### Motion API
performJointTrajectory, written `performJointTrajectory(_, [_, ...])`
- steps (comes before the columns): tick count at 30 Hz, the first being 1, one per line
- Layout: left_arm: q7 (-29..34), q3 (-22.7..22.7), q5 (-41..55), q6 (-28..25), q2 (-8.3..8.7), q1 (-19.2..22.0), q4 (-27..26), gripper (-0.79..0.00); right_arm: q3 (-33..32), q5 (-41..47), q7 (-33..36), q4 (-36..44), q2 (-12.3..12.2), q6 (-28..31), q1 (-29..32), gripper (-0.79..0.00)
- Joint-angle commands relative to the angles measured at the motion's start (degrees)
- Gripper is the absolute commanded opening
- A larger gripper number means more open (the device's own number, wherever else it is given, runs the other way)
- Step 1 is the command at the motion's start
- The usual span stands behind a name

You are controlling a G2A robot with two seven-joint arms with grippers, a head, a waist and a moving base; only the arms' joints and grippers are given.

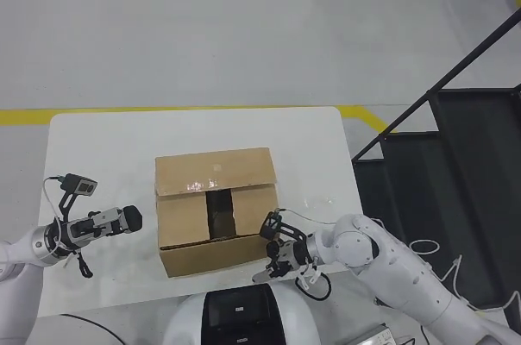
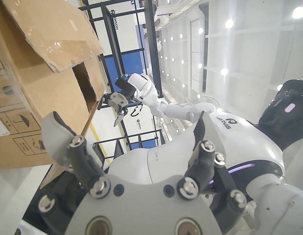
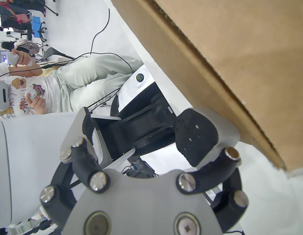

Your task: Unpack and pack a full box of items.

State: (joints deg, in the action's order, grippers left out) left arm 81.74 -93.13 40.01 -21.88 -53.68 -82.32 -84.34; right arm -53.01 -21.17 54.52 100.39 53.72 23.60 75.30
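Bright, even overhead light washes the white table [image 1: 105,147] in the top view, where the cardboard box [image 1: 213,177] throws barely a shadow, its open gap falls into deep shade, and a strip of clear tape [image 1: 202,184] on its upper flap returns a small white glare. From the left wrist, rows of round ceiling lamps [image 2: 228,23] burn out to white discs ringed with haze, and the dark railings [image 2: 112,25] bow toward the edges under wide-angle distortion. From the right wrist, the box's cardboard is evenly lit against pale, bright surroundings.
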Motion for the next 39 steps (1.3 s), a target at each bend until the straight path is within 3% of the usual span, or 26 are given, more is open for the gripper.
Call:
performJointTrajectory(1, [0.0, 0.0, 0.0, 0.0, 0.0, 0.0, 0.0, 0.0, 0.0, 3.7, 1.8, 0.3, -0.1, 1.3, 0.6, 0.0])
performJointTrajectory(8, [0.0, 0.0, 0.0, 0.0, 0.0, 0.0, 0.0, 0.0, -4.0, 33.7, 17.2, -0.5, -1.5, 6.9, 0.0, 0.0])
performJointTrajectory(12, [0.0, 0.0, 0.0, 0.0, 0.0, 0.0, 0.0, 0.0, -7.0, 47.9, 21.2, -2.7, -1.9, 5.0, -2.3, 0.0])
performJointTrajectory(17, [0.0, 0.0, 0.0, 0.0, 0.0, 0.0, 0.0, 0.0, -8.0, 57.8, 22.1, -8.1, -1.4, 1.1, -7.5, 0.0])
performJointTrajectory(26, [0.0, 0.0, 0.0, 0.0, 0.0, 0.0, 0.0, 0.0, -0.6, 59.2, 16.9, -21.3, 2.1, -6.7, -18.8, 0.0])
performJointTrajectory(39, [0.0, 0.0, 0.0, 0.0, 0.0, 0.0, 0.0, 0.0, 4.4, 61.5, 13.4, -35.6, 6.0, -6.7, -25.1, 0.0])
